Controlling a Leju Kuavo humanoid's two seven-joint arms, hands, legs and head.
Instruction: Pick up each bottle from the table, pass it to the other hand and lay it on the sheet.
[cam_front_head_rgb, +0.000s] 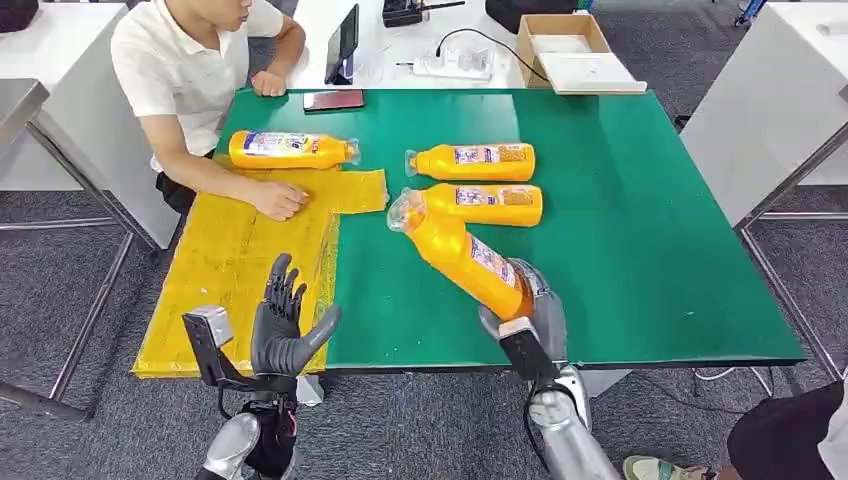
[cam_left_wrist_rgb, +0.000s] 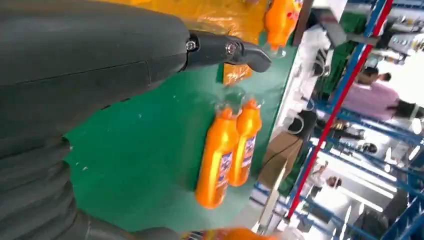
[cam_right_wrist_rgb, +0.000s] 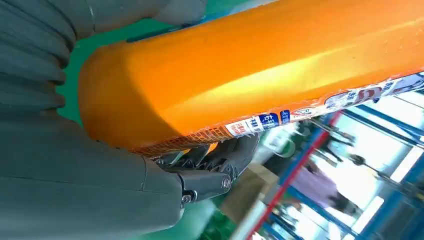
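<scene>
While one bottle (cam_front_head_rgb: 292, 149) already lay at the far edge of the yellow sheet (cam_front_head_rgb: 225, 270), beside a seated person's hand (cam_front_head_rgb: 279, 200), the right hand (cam_front_head_rgb: 527, 310) gripped a lifted bottle (cam_front_head_rgb: 460, 252) by its base, well to the sheet's right. The left hand (cam_front_head_rgb: 285, 325) waited over the sheet's near corner, fingers spread and holding nothing. Two bottles (cam_front_head_rgb: 478, 182) remained on the green table (cam_front_head_rgb: 640, 220) beyond, so I judged the handover was next.

orange bottles (cam_front_head_rgb: 470, 161), yellow sheet (cam_front_head_rgb: 230, 260), green table (cam_front_head_rgb: 640, 230)
</scene>
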